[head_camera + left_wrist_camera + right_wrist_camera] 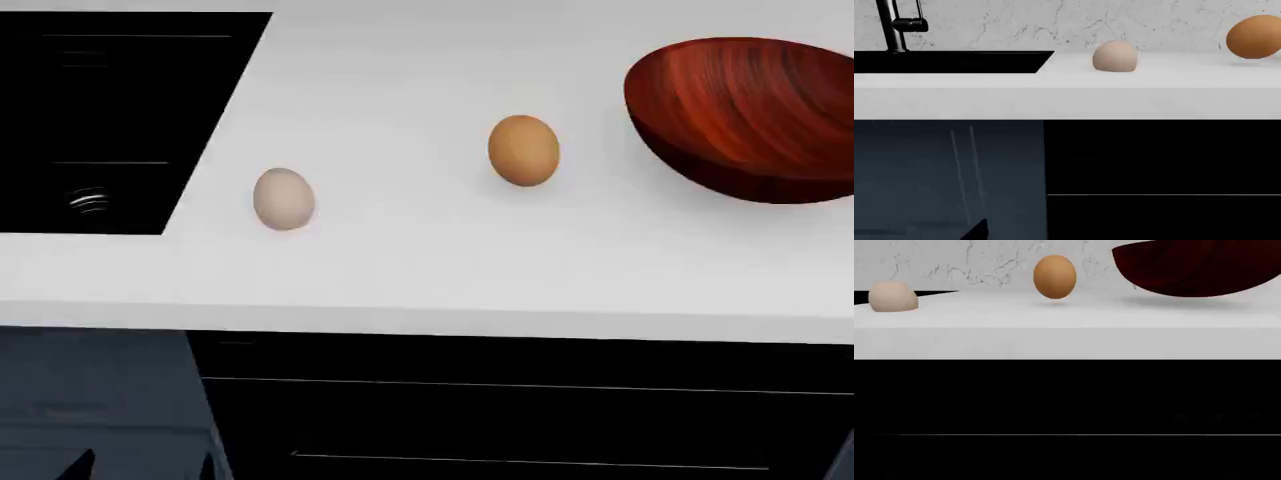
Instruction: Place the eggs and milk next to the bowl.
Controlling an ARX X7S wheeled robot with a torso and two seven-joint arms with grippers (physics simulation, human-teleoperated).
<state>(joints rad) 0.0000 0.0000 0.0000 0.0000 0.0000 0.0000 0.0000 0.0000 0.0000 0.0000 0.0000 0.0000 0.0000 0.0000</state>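
Two eggs lie on the white counter [441, 270]. The pale pinkish-beige egg [283, 199] [1115, 56] [893, 296] is close to the sink. The orange-brown egg [523, 150] [1254, 37] [1055, 276] lies between it and the dark reddish-brown wooden bowl [747, 110] [1201, 267] at the right. The milk is out of view. My left gripper [144, 468] hangs low in front of the cabinet, below the counter edge, with two dark fingertips [979, 229] standing apart and nothing between them. My right gripper is lost against the black cabinet front; no part of it shows in the head view.
A black sink [120, 120] [947, 61] is set in the counter at the left, with a dark faucet [895, 25] behind it. A marbled white wall [987, 260] backs the counter. Black drawer fronts [534, 410] and a dark glass panel [947, 175] lie below the counter edge.
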